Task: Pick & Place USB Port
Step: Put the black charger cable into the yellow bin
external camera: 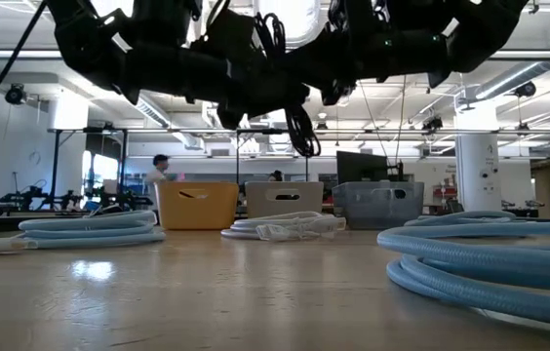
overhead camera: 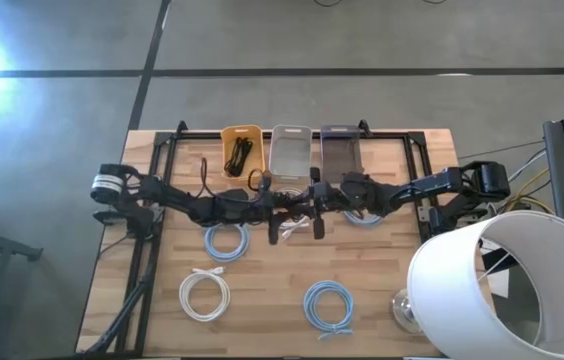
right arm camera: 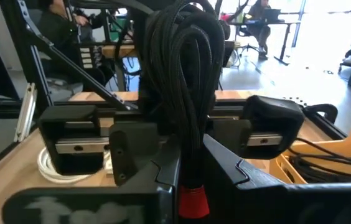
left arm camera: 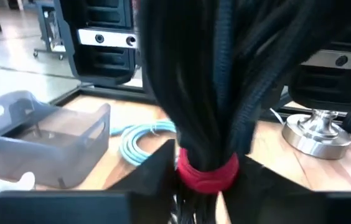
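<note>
1. Where the grippers meet above mid-table, the black cable bundle (right arm camera: pixel 185 81) blocks the middle of both wrist views; its ends are hidden.
2. Left gripper (left arm camera: pixel 206 186) and right gripper (right arm camera: pixel 191 174) both clamp the bundle near its red tie (left arm camera: pixel 208 172).
3. Both arms reach inward, level.

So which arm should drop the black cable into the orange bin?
Left, probably: the left pincer grips the black cable and comes in from the orange bin's side.
</note>
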Robot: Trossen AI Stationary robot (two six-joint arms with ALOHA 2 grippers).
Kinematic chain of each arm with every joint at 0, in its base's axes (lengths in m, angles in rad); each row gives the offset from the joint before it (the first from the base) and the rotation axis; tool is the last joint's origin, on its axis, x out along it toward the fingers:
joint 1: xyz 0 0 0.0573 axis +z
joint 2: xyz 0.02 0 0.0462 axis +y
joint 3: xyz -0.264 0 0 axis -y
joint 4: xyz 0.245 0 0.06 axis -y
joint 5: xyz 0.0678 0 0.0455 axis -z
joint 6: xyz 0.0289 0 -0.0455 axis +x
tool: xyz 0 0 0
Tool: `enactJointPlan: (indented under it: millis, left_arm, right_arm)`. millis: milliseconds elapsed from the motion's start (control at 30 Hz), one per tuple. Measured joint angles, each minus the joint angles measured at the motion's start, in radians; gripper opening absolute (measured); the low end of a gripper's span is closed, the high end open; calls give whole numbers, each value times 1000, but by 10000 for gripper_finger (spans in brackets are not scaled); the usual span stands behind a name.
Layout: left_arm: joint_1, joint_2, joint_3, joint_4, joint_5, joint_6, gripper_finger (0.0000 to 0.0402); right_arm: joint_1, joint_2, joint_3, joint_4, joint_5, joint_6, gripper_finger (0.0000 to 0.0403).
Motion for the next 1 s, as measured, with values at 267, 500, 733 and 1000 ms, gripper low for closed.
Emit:
enactJointPlan:
  millis: [267,500,733,1000]
  left_arm:
    - [-1,-7,-6,-32,-5,-49,50]
    - [-2,-8,-8,-112,-6,-151,67]
    - [3,-70,-7,-222,-20,-221,54]
    - [88,-285,115,-770,-104,-311,60]
  right_arm:
    - [0,-24,3,-88,5,5,87]
    - [0,-126,3,-233,5,-2,131]
    - [0,-283,3,-498,5,10,152]
    - [2,-393,2,-652,5,88,141]
